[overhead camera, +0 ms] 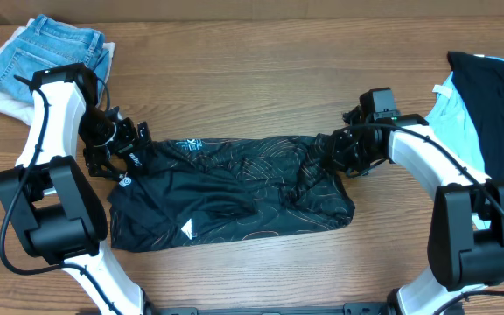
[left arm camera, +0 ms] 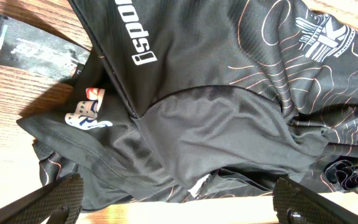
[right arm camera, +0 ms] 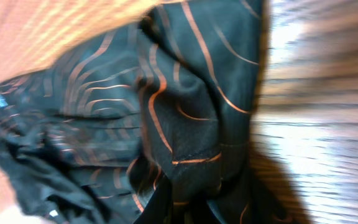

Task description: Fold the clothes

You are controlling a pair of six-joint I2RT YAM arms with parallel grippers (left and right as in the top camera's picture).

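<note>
right gripper (overhead camera: pixel 326 154) clamped on jersey (overhead camera: pixel 234 197), 3 o'clock edge | left gripper (overhead camera: pixel 132 159) apart at 9 | imo lift slow, carry toward 9

Bunched orange-lined jersey (right arm camera: pixel 185 124) on table (right arm camera: pixel 322 137)

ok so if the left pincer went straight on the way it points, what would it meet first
Most likely the black jersey: the open left pincer points straight at its fabric, nothing between them. How near the cloth lies is unclear.
</note>
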